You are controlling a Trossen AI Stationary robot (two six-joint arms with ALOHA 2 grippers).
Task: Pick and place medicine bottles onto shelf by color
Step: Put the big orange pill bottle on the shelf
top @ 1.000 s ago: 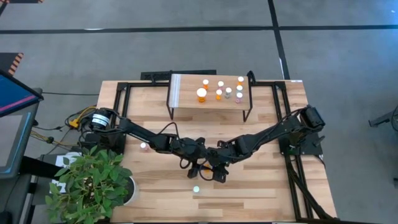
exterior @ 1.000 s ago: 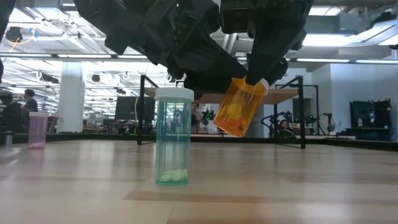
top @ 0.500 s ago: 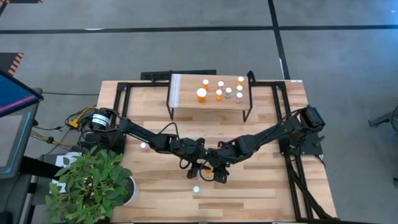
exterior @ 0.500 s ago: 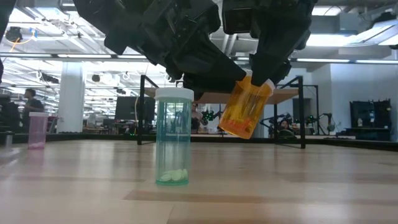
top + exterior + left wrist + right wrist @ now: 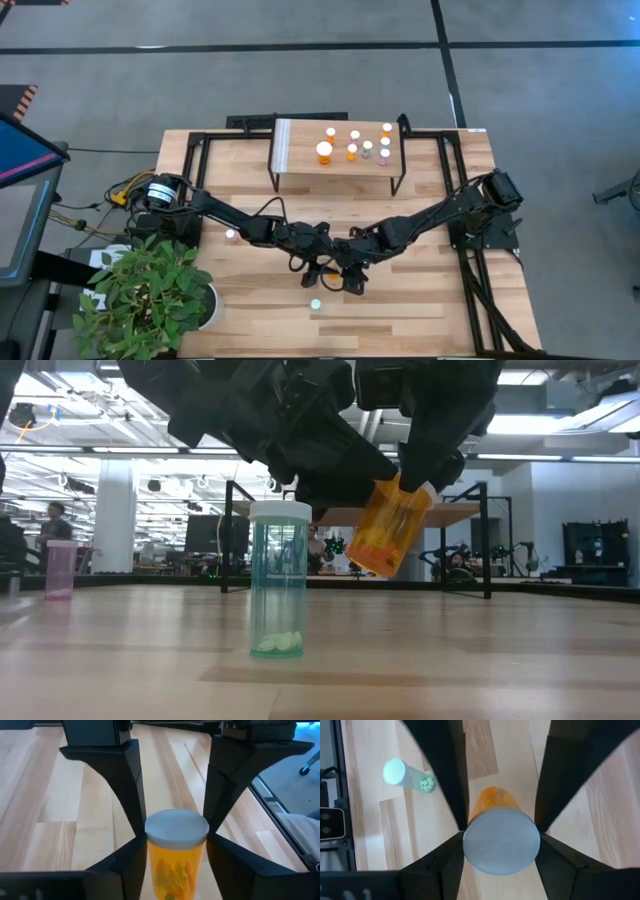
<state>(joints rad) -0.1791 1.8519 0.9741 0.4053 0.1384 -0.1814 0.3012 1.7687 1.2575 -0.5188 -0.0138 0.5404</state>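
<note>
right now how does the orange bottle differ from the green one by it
The orange bottle is lifted off the table, gripped in jaws; the green bottle stands on it, free. The orange bottle is tilted; the green bottle is upright. Both are see-through with white caps.

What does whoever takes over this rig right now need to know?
Left tool and right tool: both appear closed on the orange bottle, tilted, clear of the table, mid-table. Looks like a handover between arms.
Done: several shelved bottles stand on the shelf.
Left: shelve the orange bottle, then the green bottle upright near the front edge and the pink bottle upright on the left-arm side.
</note>
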